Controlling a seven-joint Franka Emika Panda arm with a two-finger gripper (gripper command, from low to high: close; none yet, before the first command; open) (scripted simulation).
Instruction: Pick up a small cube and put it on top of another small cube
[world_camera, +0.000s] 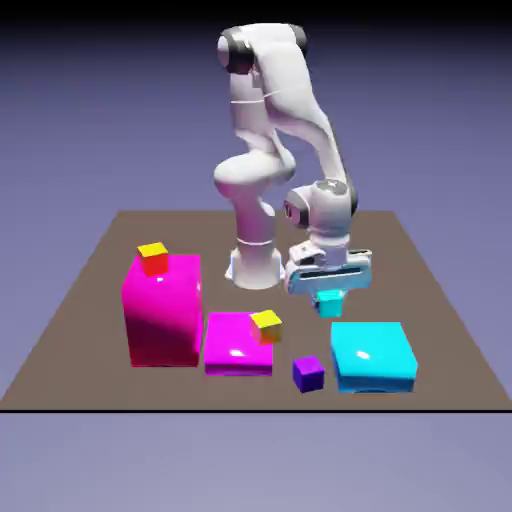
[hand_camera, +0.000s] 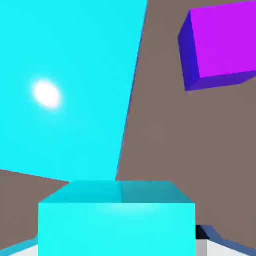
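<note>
My gripper (world_camera: 329, 297) is shut on the small cyan cube (world_camera: 329, 303), which hangs well above the table behind the large flat cyan block (world_camera: 373, 356). In the hand view that small cyan cube (hand_camera: 117, 220) fills the bottom middle between my fingers and hides most of them. The small purple cube (world_camera: 308, 373) sits on the table in front, to the exterior view's left of the large cyan block. It shows in the hand view's upper right (hand_camera: 222, 45), apart from the held cube.
A tall magenta block (world_camera: 162, 310) carries a small red-and-yellow cube (world_camera: 153, 258). A low magenta block (world_camera: 238, 343) carries a small yellow cube (world_camera: 266, 325). The large flat cyan block (hand_camera: 65, 85) fills the hand view's upper left.
</note>
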